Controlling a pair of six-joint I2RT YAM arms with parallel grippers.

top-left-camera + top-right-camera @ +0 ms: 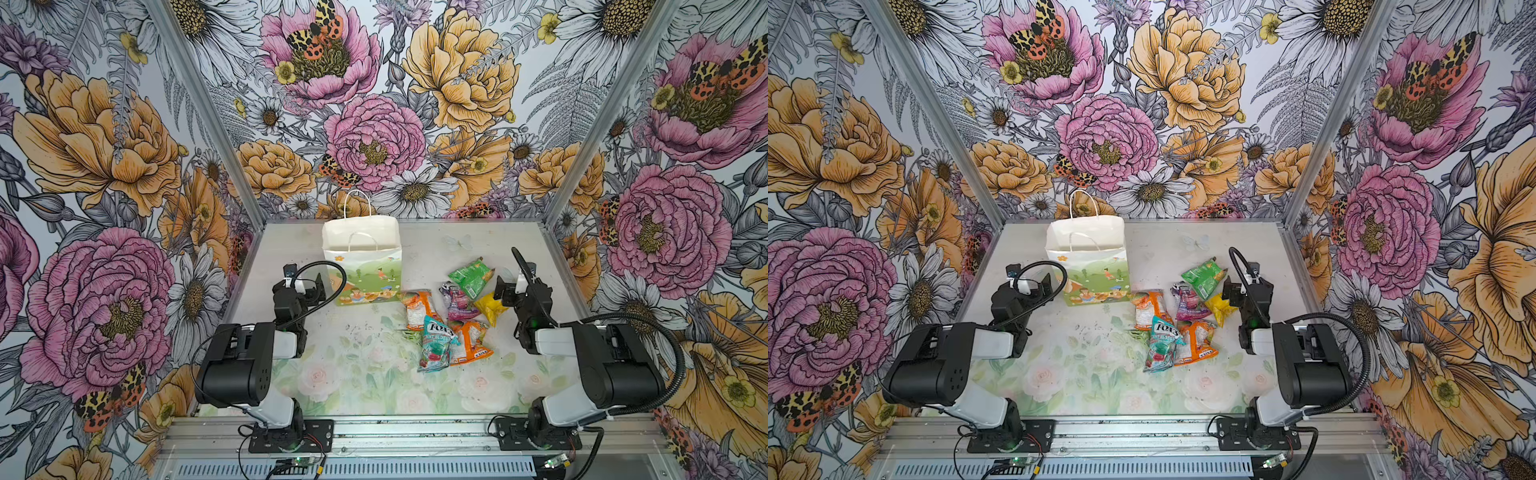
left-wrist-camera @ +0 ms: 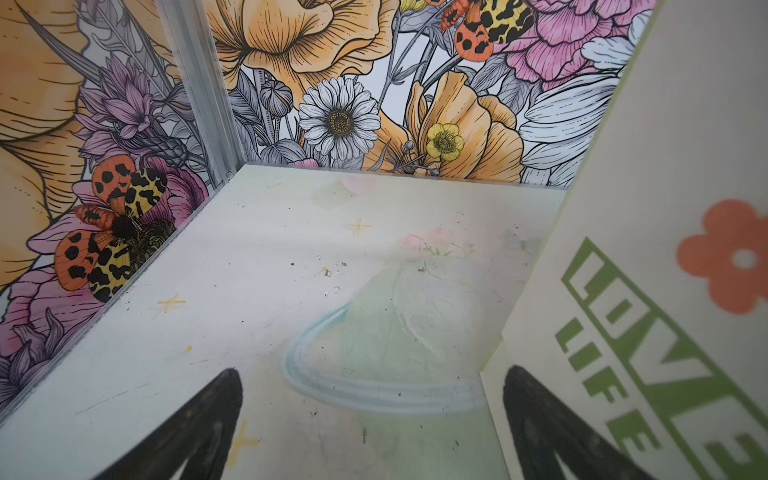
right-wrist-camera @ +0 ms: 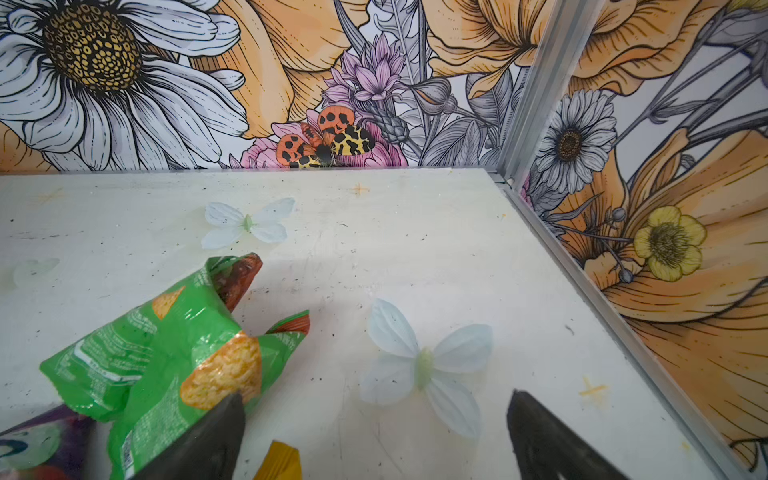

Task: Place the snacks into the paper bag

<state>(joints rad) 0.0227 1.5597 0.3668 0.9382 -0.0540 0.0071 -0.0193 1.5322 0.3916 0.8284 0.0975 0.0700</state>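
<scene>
**Fig.** Left gripper (image 2: 374,374): jaws wide, empty, low over the table (image 2: 249,249), just beside the narrow side of the paper bag (image 2: 665,187). One finger overlaps that side in the left wrist view; contact cannot be told. Right gripper (image 3: 376,395): jaws wide, empty, w/ the green packet (image 3: 166,353) just beside one finger and a corner of the yellow packet (image 3: 278,461) near the same finger. The snacks (image 1: 449,320) lie in a loose heap right of the table's middle, betw. bag and right gripper. Green and yellow sit nearest the right edge, then the purple-pink packet (image 1: 457,301) and two orange-white packets (image 1: 417,309). The teal "FOX'S" packet (image 1: 436,343) lies toward the near edge, overlapping one orange-white. The bag stands upright nr the far edge, left of middle, mouth open upward. Handling (judged): packets light, soft, puffy; film prob. slippery and contents crushable. Best pinched at a crimped end seal or flat corner, w/ a gentle close. Bag paper is thin and light, likely to slide or tip if nudged. Views: the left wrist view alone shows the red flower and "LOVE LIFE" print. Only the top views show the open mouth and the whole heap. The right wrist view shows the green packet's creases close up, but no bag.
</scene>
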